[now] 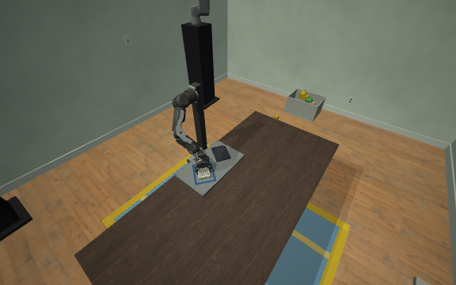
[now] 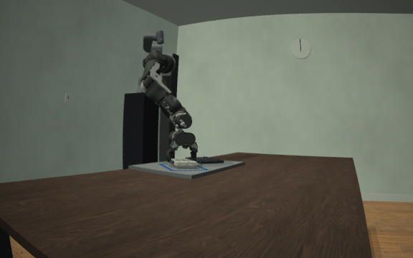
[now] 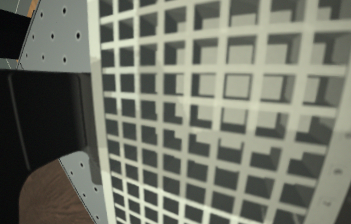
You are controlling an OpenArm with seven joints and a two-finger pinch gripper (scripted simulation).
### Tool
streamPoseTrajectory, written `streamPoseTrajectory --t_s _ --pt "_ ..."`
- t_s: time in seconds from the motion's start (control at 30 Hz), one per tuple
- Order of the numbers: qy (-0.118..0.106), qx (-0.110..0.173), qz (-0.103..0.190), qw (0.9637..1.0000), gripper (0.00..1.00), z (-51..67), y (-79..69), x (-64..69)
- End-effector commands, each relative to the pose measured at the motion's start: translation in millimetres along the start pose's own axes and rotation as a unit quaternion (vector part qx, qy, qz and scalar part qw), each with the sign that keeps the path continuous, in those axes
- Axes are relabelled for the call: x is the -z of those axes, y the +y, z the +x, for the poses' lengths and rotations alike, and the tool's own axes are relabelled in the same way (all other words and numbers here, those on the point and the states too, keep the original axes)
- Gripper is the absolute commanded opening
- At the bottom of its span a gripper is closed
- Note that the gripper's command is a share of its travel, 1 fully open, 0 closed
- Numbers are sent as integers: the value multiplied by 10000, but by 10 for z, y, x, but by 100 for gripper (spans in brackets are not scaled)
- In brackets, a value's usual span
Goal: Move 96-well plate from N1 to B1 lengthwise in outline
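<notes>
Gripper [image 1: 203, 165] clamps plate [image 1: 204, 172]; fingertips hidden.

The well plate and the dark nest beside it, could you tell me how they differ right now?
The well plate is pale and gridded with open wells; the nest is dark and plain. The plate lies within the blue outline, clamped by the tool; the nest is vacant and untouched. Both are on the grey deck.

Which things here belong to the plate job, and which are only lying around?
Job: 96-well plate, held by the gripper; blue taped outline; dark plate nest; grey deck.
Lying about: toy bin; yellow block; wall clock.
</notes>
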State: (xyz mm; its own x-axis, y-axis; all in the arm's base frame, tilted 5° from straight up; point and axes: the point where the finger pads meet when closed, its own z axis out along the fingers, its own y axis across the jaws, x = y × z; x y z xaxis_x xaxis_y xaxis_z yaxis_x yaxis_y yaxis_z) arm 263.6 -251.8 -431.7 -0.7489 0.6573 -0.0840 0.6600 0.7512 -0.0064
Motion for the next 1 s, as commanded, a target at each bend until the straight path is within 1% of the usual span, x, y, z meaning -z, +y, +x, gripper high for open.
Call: streamPoseTrajectory --t_s 0.0,0.17,0.33,0.73,0.97 --pt "-11 -3 -8 10000 0 -3 11 5" --pt "-11 -3 -8 10000 0 -3 11 5" --pt "-25 -3 -14 10000 0 -28 34 26" --pt "-25 -3 -14 10000 0 -28 34 26" --pt "-11 -4 -19 10000 0 -6 10 6"
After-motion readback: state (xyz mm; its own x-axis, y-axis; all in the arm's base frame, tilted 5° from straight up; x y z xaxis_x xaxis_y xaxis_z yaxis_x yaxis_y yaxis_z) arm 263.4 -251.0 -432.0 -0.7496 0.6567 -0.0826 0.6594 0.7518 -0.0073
